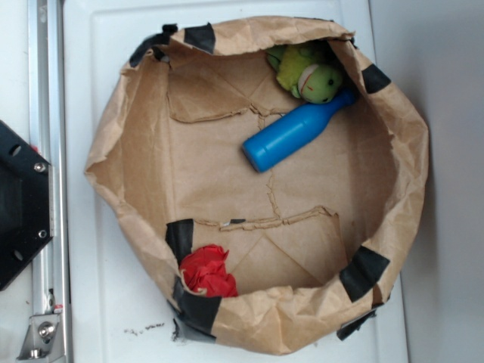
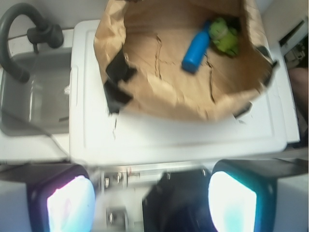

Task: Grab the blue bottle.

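— Well, where is the blue bottle (image 1: 292, 133)?
— Lying on its side inside the paper bag (image 1: 144, 174), neck touching the green plush toy (image 1: 310, 74). A red cloth (image 1: 206, 271) sits at the opposite wall.
— And the gripper (image 2: 152, 198)?
— Its fingers (image 2: 233, 195) stand wide apart, holding nothing, well away from the bag, past the white counter's edge.

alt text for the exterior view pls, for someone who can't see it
A blue bottle lies on its side in a brown paper basin on a white surface, its neck toward a green plush toy at the far rim. A red cloth wad sits at the near rim; no gripper shows.
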{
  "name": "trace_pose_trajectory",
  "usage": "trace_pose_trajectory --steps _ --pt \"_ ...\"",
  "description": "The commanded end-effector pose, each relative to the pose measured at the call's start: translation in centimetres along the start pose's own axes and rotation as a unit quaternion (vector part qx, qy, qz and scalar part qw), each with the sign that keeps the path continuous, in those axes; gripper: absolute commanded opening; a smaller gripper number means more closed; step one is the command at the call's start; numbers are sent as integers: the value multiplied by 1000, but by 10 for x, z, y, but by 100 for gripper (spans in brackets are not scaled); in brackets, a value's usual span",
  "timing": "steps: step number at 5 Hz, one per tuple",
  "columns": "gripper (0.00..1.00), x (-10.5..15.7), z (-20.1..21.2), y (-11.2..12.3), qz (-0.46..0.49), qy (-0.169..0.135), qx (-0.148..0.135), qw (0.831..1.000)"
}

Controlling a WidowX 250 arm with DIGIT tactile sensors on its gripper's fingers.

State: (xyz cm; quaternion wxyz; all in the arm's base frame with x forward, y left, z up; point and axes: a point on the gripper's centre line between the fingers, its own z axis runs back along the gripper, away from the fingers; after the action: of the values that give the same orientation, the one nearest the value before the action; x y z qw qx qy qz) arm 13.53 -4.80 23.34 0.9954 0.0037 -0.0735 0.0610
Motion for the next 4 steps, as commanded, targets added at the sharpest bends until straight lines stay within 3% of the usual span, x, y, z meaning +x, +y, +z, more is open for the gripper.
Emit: trace_pose_trajectory --steps 1,3,4 --pt "100 15 1 -9 26 -16 -15 999" --pt "100 15 1 -9 26 -16 -15 999" --pt "100 37 -14 1 39 -8 -7 999"
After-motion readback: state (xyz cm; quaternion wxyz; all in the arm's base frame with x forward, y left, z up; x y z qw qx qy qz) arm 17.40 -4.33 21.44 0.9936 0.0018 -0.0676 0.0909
